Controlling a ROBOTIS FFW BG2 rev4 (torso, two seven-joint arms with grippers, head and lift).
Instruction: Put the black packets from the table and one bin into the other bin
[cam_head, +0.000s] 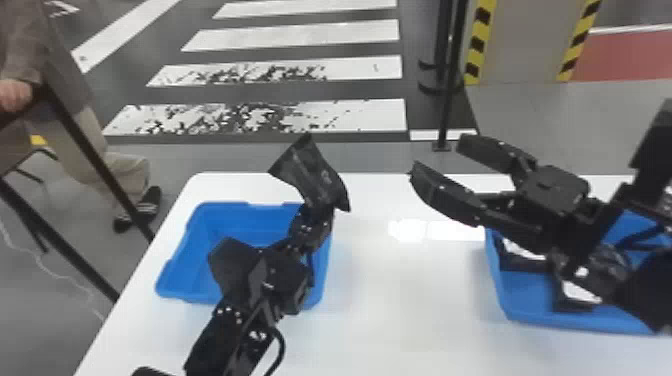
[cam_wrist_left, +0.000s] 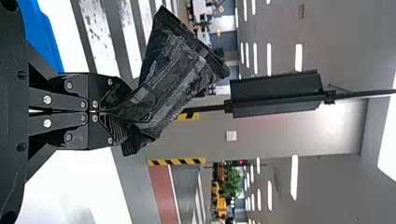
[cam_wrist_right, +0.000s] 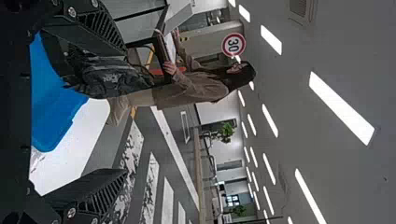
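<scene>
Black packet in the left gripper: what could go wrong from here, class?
Pinched near one end, the black packet could slip from the left gripper. Released now, it might miss the left bin, being near its far right corner. The open right gripper could bump it if the arms converge.

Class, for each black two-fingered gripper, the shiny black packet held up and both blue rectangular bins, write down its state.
Left black two-fingered gripper: shut on the packet.
Right black two-fingered gripper: open, nothing between its fingers.
Shiny black packet: creased, gripped at one end, off the table.
Left blue rectangular bin: upright, open-topped, partly hidden by the left arm.
Right blue rectangular bin: upright, open-topped, partly hidden by the right arm.
</scene>
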